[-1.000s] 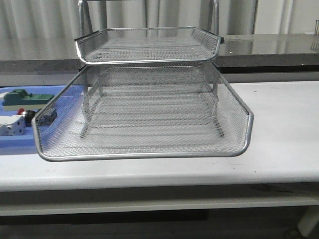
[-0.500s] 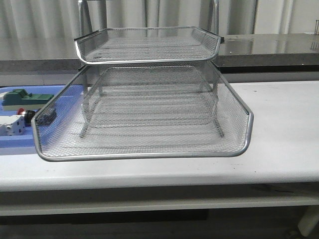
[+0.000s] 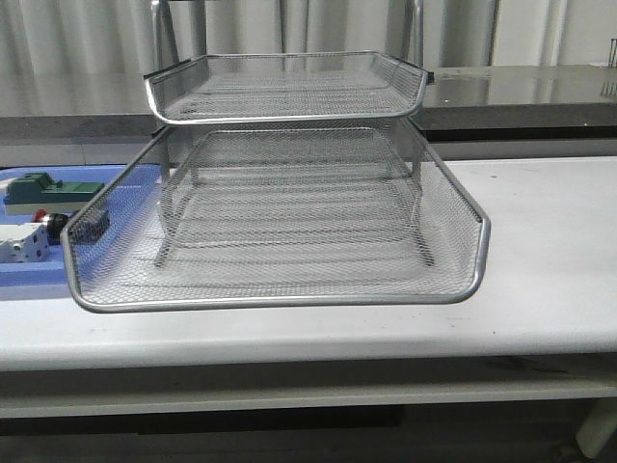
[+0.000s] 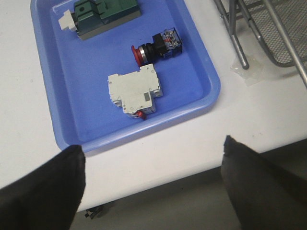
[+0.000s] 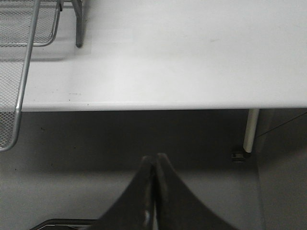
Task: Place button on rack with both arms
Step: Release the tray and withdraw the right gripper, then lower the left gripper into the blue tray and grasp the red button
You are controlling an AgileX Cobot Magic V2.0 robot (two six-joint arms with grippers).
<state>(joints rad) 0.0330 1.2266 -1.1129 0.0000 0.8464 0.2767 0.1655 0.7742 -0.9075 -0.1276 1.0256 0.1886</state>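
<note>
Your left gripper (image 4: 152, 165) hangs wide open above the table edge; your right gripper (image 5: 154, 187) is pressed closed on nothing. The button (image 4: 156, 45) lies in the blue tray (image 4: 45, 110), beside the rack (image 3: 280, 222).

Silver wire mesh, fine grid pattern, on rack (image 3: 280, 193); plain silver frame legs. Flat tray (image 4: 62, 120) solid mid-blue. Button (image 4: 156, 45): red head, black collar, black rear block with metallic specks. Green block (image 4: 103, 14) dark green with off-white end piece. White boxy part (image 4: 134, 91) off-white, small red tab at one edge. Tabletop (image 5: 192, 52) plain white, faintly scuffed. Left pincer (image 4: 153, 187) and right pincer (image 5: 154, 191) fingers matte black.
</note>
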